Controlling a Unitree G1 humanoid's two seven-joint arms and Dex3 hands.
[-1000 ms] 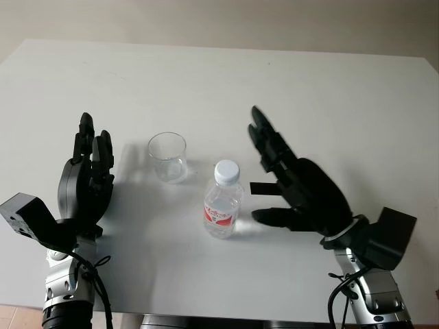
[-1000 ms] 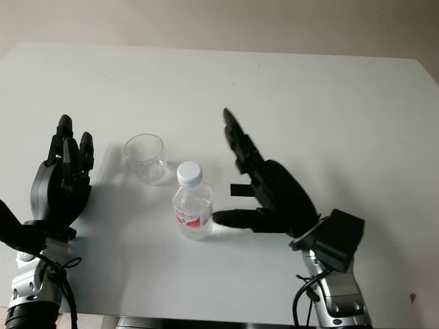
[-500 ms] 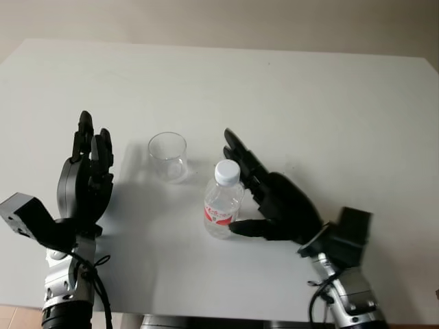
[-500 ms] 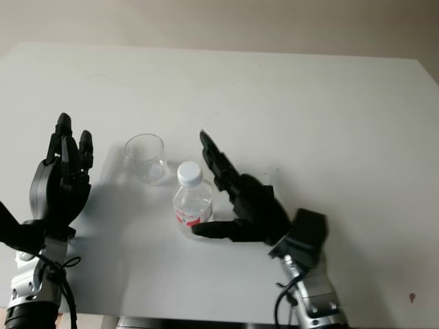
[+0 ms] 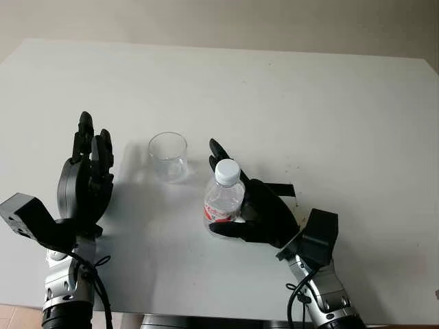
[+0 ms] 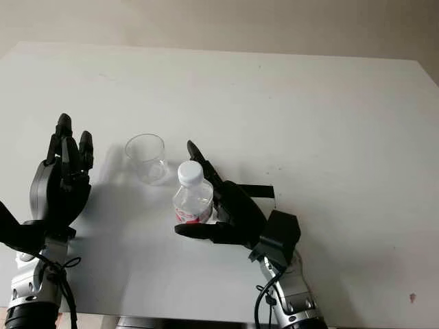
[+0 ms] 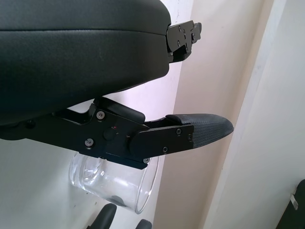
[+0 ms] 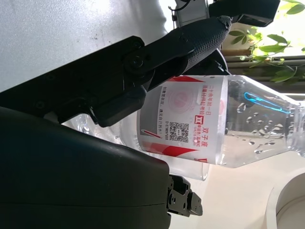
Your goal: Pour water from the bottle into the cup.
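Observation:
A clear water bottle [image 5: 222, 203] with a white cap and a red label stands upright near the middle of the white table [image 5: 329, 103]. My right hand [image 5: 259, 211] is open and wrapped loosely around it from the right. Its fingers [image 8: 190, 38] reach past the far side of the bottle [image 8: 200, 119], and its thumb lies in front near the base. An empty clear cup [image 5: 168, 156] stands upright just left of and behind the bottle. My left hand [image 5: 86, 185] is open and held up left of the cup [image 7: 114, 183], apart from it.
The table's front edge runs just below both forearms. A wide bare stretch of table lies behind and to the right of the bottle.
My right hand moved left and down until it enclosed the bottle. The bottle, the cup and my left hand stayed where they were.

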